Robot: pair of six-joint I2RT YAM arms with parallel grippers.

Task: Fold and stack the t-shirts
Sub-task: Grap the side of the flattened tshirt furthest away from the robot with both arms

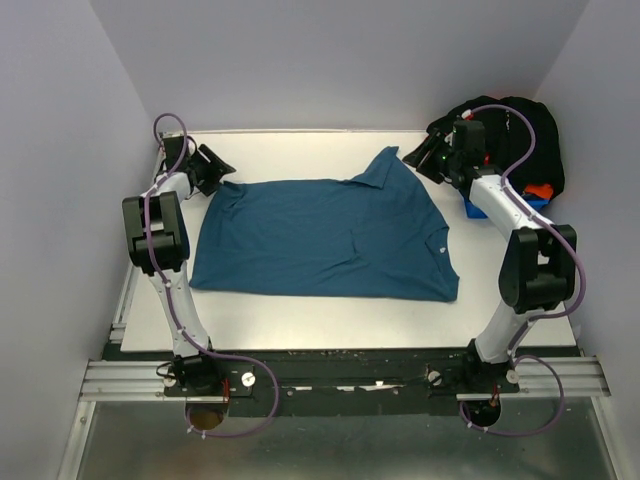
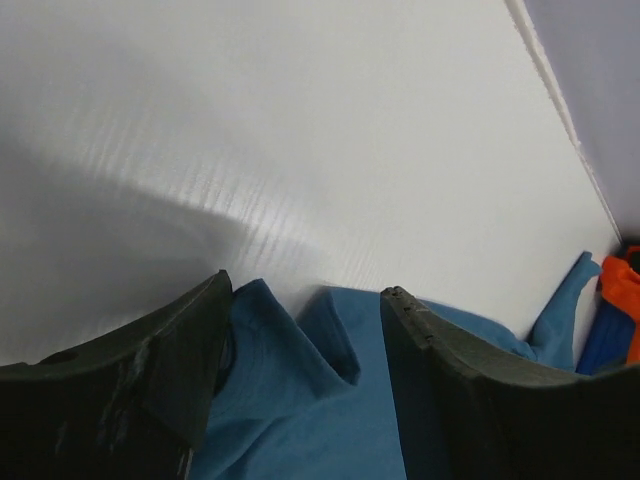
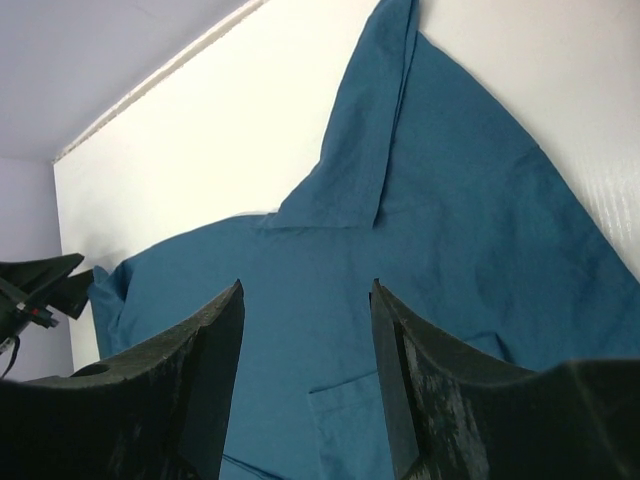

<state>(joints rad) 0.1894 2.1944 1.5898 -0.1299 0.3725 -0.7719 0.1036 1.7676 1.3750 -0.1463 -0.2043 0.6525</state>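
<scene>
teal t-shirt (image 1: 320, 240) spread flat mid-table (image 1: 300, 322) | left gripper (image 2: 305, 295) jaws apart astride its far-left corner fold | right gripper (image 3: 305, 290) released, empty, near far-right sleeve | black t-shirt (image 1: 520, 125) heaped at far-right corner

The top view looks steeply down from the near side. Both wrist views sit low and close; all three share the spread teal-blue cloth t-shirt (image 1: 320, 235).
</scene>
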